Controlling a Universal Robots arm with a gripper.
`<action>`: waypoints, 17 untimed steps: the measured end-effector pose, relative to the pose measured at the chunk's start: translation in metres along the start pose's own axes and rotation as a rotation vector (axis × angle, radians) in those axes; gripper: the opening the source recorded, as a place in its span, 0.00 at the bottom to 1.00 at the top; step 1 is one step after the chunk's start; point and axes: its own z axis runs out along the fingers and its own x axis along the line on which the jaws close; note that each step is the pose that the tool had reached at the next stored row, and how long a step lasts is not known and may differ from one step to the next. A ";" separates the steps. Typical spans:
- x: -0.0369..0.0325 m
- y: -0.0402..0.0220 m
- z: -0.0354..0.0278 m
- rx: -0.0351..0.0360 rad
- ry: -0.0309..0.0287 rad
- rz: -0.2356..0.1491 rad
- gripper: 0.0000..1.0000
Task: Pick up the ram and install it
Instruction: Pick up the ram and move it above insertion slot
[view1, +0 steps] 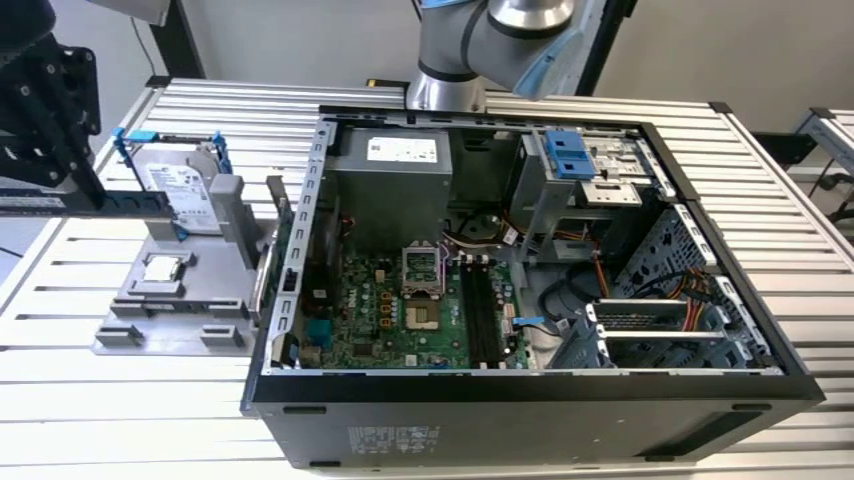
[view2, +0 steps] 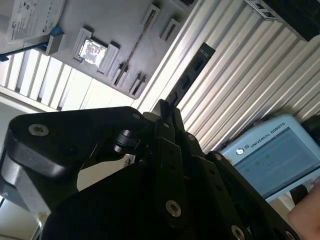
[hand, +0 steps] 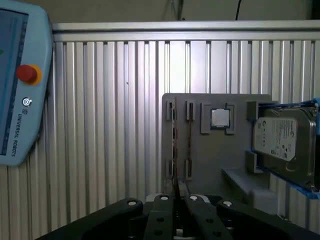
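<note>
Clamping the ram (view2: 191, 73), the pincer (view2: 167, 112) has its fingers closed tight on the stick and holds it clear above the counter (hand: 110, 125). Beyond it, the grey holder (hand: 220, 155) carries a second stick (hand: 190, 135) in a slot, one processor chip (hand: 219, 118) and one hard drive (hand: 280, 140) in a blue frame. A blue control tablet (hand: 15, 100) lies well apart from the holder. Farther off, in the exterior view, the open computer case (view1: 534, 400) holds a green motherboard (view1: 387, 300).

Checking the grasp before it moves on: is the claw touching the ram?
Touching. In the second wrist view the ram sticks out from between the closed fingers of the claw, with no gap.
</note>
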 end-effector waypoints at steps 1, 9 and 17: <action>0.0000 -0.0043 -0.0001 -0.0009 0.0001 0.000 0.00; -0.0006 -0.0380 -0.0007 -0.0065 0.0002 0.000 0.00; -0.0008 -0.0539 -0.0010 -0.0075 0.0002 0.000 0.00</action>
